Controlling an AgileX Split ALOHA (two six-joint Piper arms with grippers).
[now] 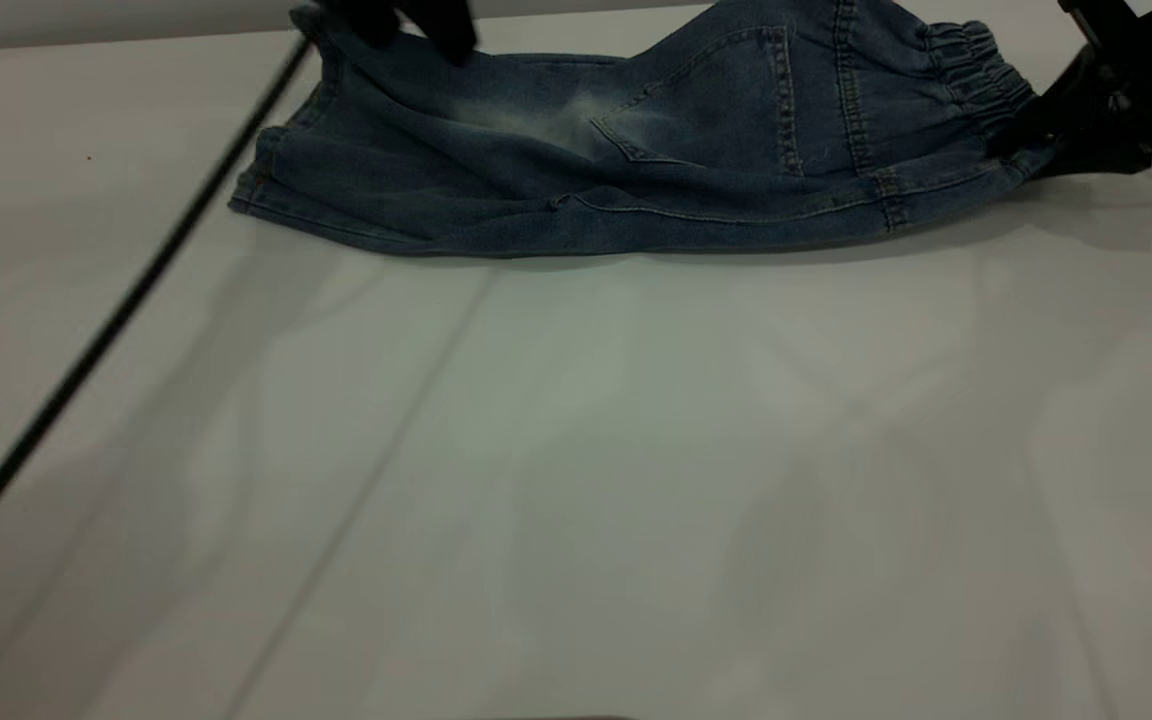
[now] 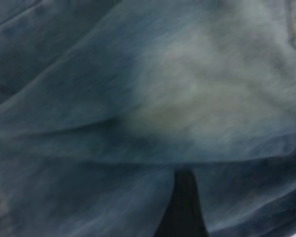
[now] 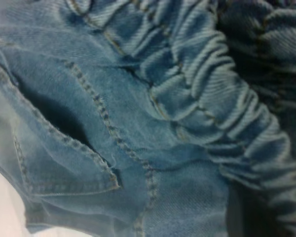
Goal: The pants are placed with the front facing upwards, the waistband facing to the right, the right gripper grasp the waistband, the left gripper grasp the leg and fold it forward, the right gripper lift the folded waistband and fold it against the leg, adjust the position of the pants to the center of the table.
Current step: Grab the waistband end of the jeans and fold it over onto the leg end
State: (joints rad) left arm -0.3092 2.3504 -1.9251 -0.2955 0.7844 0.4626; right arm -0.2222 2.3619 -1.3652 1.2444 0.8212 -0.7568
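Note:
The blue denim pants (image 1: pixel 636 160) lie folded lengthwise along the far side of the table (image 1: pixel 576 450), with the leg ends at the left and the ruffled waistband (image 1: pixel 976 75) at the right. My left gripper (image 1: pixel 416 30) is open above the pants near the far leg's hem at the top left. In the left wrist view denim (image 2: pixel 187 98) fills the picture around one black finger (image 2: pixel 184 207). My right gripper (image 1: pixel 1031 130) is shut on the waistband's near corner. The right wrist view shows the gathered waistband (image 3: pixel 217 98), a pocket opening (image 3: pixel 64 128) and a dark finger (image 3: pixel 249 212) under the cloth.
A black braided cable (image 1: pixel 116 320) runs diagonally from the left gripper down to the table's left edge. A wide stretch of bare white table lies in front of the pants.

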